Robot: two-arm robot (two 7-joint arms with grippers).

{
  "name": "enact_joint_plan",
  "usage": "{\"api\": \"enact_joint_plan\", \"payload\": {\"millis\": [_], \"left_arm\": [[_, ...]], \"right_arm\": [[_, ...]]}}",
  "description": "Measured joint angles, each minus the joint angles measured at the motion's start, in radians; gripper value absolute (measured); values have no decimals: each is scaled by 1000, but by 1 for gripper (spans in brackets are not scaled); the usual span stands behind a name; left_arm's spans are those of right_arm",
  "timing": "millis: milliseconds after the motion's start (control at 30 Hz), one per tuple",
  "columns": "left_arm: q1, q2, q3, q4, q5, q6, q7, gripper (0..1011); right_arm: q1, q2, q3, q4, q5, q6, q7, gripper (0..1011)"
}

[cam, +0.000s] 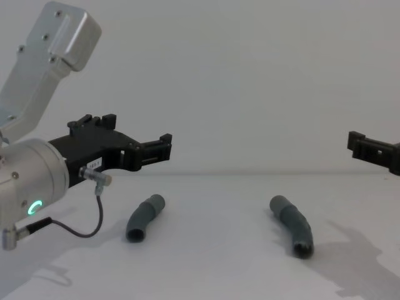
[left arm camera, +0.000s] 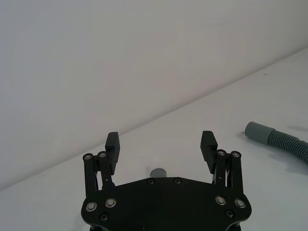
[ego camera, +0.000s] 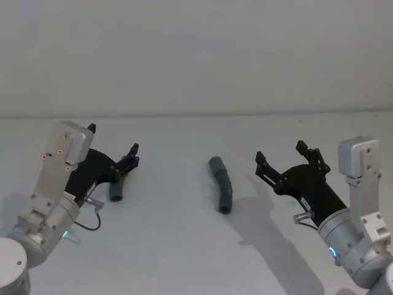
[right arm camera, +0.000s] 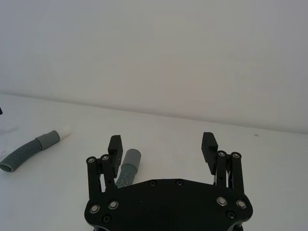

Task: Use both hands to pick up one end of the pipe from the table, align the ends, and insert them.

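Observation:
Two grey-teal pipe pieces lie apart on the white table. The left piece lies just under my left gripper, which hovers open above it. In the left wrist view its grey end peeks out below the open left gripper. The right wrist view shows this piece with a plain grey end. The other piece lies mid-table. My right gripper hangs open to its right, with the piece beside one finger. Nothing is held.
A plain light-grey wall rises behind the table's far edge. A thin black cable loops below the left wrist. Bare table lies between the two pieces and in front of them.

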Motion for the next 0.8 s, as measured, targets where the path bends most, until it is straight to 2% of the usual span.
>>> {"api": "enact_joint_plan", "payload": {"millis": [800], "left_arm": [[0,0,0,0,0,0,0,1001]], "right_arm": [[0,0,0,0,0,0,0,1000]]}}
